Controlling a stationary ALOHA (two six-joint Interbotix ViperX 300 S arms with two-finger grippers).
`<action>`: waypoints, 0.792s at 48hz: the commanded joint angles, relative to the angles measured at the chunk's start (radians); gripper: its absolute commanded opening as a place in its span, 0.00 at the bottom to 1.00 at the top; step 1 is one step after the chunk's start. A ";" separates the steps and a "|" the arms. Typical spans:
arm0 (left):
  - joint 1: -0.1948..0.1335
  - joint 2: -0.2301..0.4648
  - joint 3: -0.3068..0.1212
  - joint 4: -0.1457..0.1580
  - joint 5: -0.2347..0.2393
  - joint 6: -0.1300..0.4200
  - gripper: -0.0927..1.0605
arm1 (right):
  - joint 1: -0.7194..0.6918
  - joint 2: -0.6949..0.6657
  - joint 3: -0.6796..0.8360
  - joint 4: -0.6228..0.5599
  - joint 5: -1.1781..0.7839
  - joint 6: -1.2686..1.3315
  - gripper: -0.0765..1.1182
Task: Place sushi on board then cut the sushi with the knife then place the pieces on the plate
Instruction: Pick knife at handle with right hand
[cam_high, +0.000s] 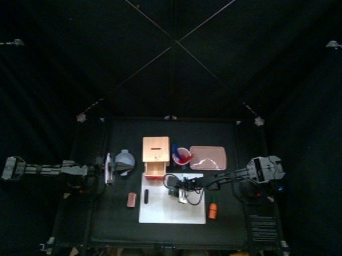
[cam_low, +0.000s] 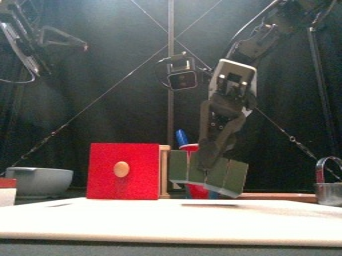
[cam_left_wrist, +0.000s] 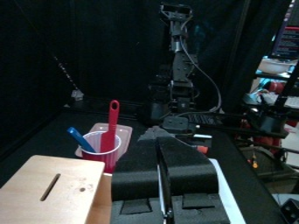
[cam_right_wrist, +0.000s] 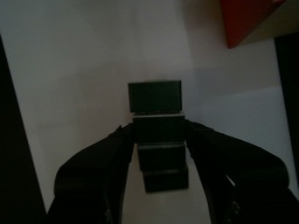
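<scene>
Sushi (cam_right_wrist: 156, 96): a row of dark green blocks, tilted, low over the board's middle; whether it touches the board cannot be told.
Right gripper (cam_right_wrist: 158, 131): clamped on the sushi, one jaw on each side, with one block sticking out past the tips.
Right arm: comes in from the right, forearm dropping steeply, wrist bent down over the board.
Board (cam_high: 174, 205): white, front centre of the table.
Box (cam_high: 155, 155): just behind the board, red drawer front facing forward.
Cup (cam_left_wrist: 105, 147): red, beside the box, holding the red knife (cam_left_wrist: 114, 118) and blue knife (cam_left_wrist: 77, 140).
Tray (cam_high: 210, 157): pink, right of the cup.
Left gripper (cam_left_wrist: 163, 147): jaws pressed together, holding nothing, at the table's left near the bowl (cam_high: 123, 160).
</scene>
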 joint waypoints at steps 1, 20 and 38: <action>0.002 0.005 -0.012 0.000 -0.006 0.002 0.16 | 0.005 -0.003 -0.025 0.009 0.005 -0.003 0.78; 0.003 0.005 0.000 0.000 -0.002 0.002 0.16 | 0.002 0.092 -0.129 -0.075 0.141 -0.002 0.78; 0.005 0.005 0.031 0.003 -0.002 0.005 0.16 | 0.006 0.089 -0.167 -0.097 0.181 0.212 0.77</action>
